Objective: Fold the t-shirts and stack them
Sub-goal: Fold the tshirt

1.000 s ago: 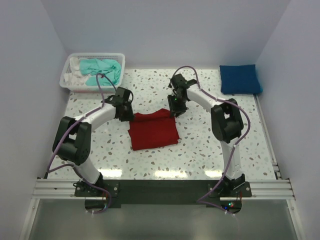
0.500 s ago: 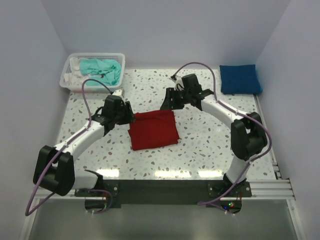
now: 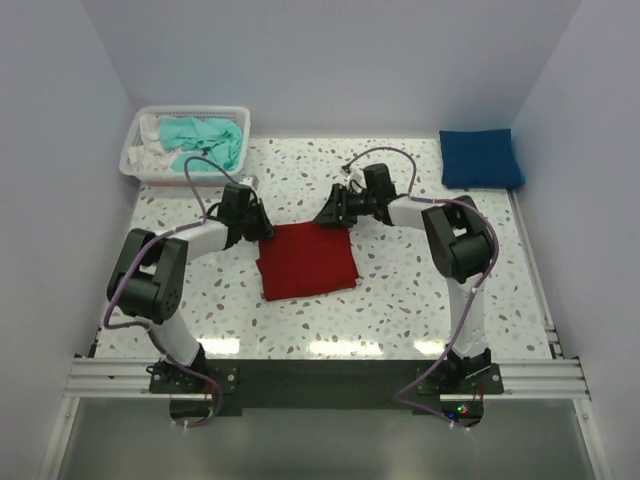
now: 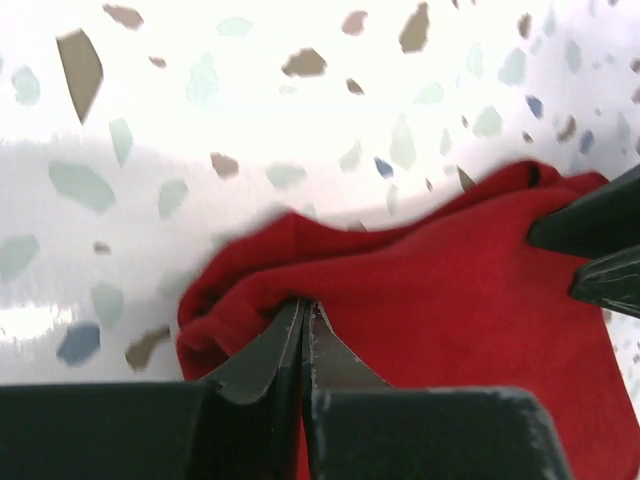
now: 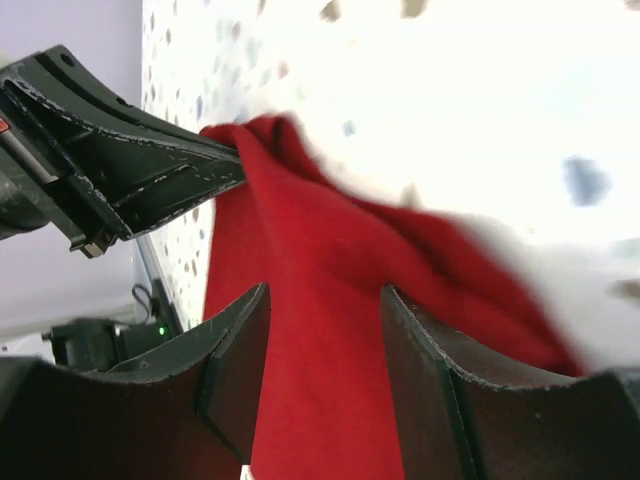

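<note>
Left claw (image 4: 303, 304) pinches the red t-shirt (image 3: 307, 260) at its far left corner; right claw (image 5: 323, 294) sits spread over the far right corner

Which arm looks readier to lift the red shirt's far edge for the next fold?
Left, I'd say. The left pincer is shut on a far corner of the red t-shirt, while the right pincer is open at the other far corner, not gripping yet.

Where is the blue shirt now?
In the top view, the blue shirt lies folded in the far right corner of the table, well to the right of the right gripper and apart from the red shirt at the centre.
</note>
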`<state>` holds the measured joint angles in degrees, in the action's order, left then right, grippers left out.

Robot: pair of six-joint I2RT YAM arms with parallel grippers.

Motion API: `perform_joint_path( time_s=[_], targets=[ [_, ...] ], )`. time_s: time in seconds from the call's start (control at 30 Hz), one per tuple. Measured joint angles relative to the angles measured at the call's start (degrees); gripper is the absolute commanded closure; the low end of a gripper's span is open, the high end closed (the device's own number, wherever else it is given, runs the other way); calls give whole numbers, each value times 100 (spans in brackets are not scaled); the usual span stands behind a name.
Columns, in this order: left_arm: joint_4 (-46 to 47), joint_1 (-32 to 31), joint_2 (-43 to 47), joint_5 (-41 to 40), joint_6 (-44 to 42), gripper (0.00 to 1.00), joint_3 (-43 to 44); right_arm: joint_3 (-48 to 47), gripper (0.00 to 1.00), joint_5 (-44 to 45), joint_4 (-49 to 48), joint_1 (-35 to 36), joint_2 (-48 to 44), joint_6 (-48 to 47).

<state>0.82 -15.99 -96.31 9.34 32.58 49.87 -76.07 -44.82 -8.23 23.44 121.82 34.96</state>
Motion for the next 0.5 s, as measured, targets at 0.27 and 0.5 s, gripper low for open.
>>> perform_joint_path(
  time_s=[0.27, 0.5],
  targets=[
    [166, 151, -800, -13, 103, 85, 627, -160, 48, -166, -413, -575, 503, 367],
    [-74, 149, -328, -31, 94, 64, 562, 549, 47, -116, -640, -699, -348, 673]
  ],
)
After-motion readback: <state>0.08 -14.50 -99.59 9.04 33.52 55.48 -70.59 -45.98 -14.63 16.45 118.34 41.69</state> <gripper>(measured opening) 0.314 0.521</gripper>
